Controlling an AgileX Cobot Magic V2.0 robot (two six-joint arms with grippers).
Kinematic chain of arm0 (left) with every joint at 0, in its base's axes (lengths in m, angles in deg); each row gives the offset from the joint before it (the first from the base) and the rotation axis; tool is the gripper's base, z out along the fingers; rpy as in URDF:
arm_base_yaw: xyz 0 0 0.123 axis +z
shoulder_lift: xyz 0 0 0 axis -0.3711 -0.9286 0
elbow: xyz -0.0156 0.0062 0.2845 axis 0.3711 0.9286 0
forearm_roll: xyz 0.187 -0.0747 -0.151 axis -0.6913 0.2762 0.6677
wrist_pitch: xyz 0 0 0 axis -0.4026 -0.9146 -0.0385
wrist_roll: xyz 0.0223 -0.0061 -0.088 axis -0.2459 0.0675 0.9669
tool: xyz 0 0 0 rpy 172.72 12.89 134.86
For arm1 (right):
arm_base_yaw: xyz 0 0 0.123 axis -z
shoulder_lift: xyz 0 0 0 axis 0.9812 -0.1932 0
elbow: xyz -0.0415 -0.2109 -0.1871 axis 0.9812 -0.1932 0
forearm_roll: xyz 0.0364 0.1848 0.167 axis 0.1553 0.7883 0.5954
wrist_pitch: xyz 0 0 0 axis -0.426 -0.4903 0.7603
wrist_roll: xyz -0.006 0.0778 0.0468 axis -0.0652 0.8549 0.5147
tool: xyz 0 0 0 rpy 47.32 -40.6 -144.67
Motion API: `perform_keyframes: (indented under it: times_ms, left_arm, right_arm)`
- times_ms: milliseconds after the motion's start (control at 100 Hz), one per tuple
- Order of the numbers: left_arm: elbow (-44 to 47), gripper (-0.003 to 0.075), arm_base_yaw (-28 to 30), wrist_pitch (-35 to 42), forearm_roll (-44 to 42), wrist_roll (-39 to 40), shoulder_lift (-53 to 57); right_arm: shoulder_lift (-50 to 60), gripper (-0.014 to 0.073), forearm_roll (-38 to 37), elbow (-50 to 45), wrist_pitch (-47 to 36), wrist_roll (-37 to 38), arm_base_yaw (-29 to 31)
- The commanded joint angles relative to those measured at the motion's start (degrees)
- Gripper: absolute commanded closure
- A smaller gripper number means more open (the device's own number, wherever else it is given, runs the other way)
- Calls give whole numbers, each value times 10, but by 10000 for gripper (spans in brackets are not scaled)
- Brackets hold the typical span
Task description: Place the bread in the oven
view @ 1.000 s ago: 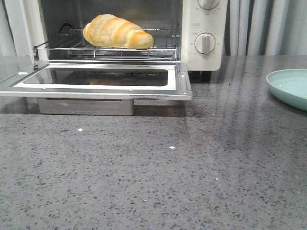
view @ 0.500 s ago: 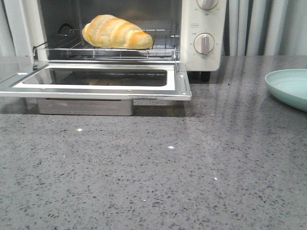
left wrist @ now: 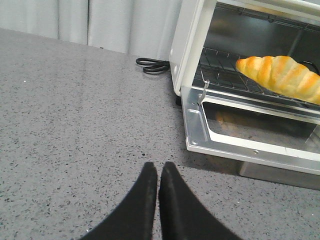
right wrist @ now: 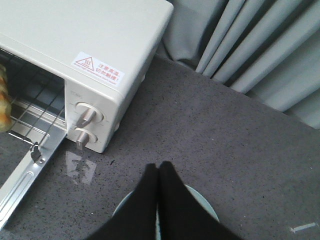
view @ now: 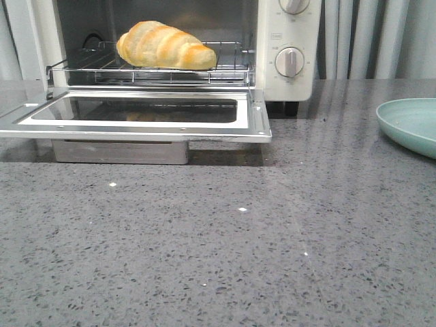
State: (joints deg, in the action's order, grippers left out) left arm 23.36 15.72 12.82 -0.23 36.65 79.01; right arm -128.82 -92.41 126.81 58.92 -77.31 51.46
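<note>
Soft even light, glossy countertop (view: 286, 225) reflections.

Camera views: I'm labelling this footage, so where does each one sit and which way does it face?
Front view: low over the counter, facing the oven with the bread on its rack; no robot parts show.
Left wrist view: beside the oven's left, looking in; shut left gripper shows.
Right wrist view: high, looking down at the knobs and plate; shut right gripper shows.
All share the oven.

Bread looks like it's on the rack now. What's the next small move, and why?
Probably bring the left gripper under the front edge of the open door to lift it shut. The bread already lies on the rack inside the oven, the door hangs flat open, and both grippers are shut and empty, the right gripper hovering over the plate.
</note>
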Motion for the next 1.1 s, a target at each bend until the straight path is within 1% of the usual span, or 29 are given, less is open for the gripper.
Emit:
perform_keyframes:
  times_ms: [0,130,240,360,430,500,700,800,910,1090]
  left_arm:
    - [-16,741,2,45,3,1,15]
    - [-16,741,2,45,3,1,15]
    - [-16,741,2,45,3,1,15]
    - [-16,741,2,45,3,1,15]
    - [-16,741,2,45,3,1,15]
    - [-16,741,2,45,3,1,15]
    - [-16,741,2,45,3,1,15]
    - [-16,741,2,45,3,1,15]
    - [-16,741,2,45,3,1,15]
    - [-16,741,2,45,3,1,15]
  right_arm:
    - [24,651,-3,16,-30,-24,18]
    - [35,651,-1,16,-91,-31,52]
    - [48,651,25,16,-150,-41,84]
    - [69,651,54,7,-173,-43,117]
    - [94,651,57,-27,-196,-43,122]
    - [130,651,57,-88,-237,-43,123]
    - [245,651,57,-307,-367,-37,123]
    - [299,651,57,-393,-389,-17,124]
    - [347,651,58,-481,-400,19,144]
    - [423,651,104,-624,-455,22,187]
